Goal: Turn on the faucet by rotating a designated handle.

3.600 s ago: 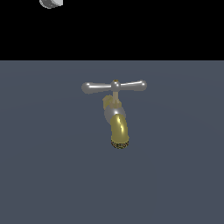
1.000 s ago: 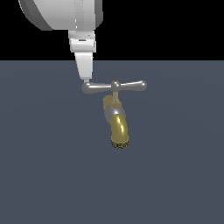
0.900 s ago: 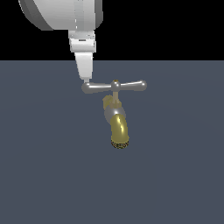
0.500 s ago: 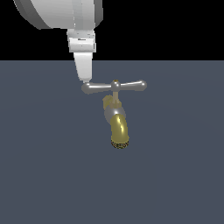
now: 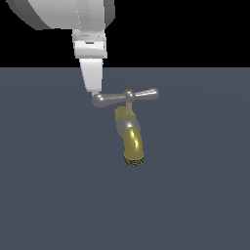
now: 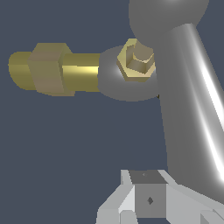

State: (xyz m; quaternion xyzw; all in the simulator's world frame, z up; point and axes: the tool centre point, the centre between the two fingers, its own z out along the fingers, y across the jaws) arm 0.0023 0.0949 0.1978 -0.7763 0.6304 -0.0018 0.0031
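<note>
The fingers (image 5: 93, 80) of the white robot arm (image 5: 68, 14) point straight down, and the tip is touching, or almost touching, the rounded end of the handle (image 5: 125, 97) at the exterior view's left. Only one white finger body can be seen in the exterior view, so it is not possible to say if the fingers are apart or together. In the wrist view, grey-white parts of the fingers (image 6: 148, 199) stand just beside the thick silver bar of the handle (image 6: 188, 109), but nothing is seen between them.

The handle is a slim shiny silver crossbar with bulbous ends and a small brass cap in the middle. It lies not exactly level in the exterior view: the end at the right sits a little higher than the end under the fingers. It sits on top of the faucet (image 5: 131, 139), which has a grey-silver body and a brass-gold curved spout that ends in a dark meshed outlet. The faucet stands on a flat dark blue-grey surface (image 5: 195, 195), a little above the middle of the exterior view.
</note>
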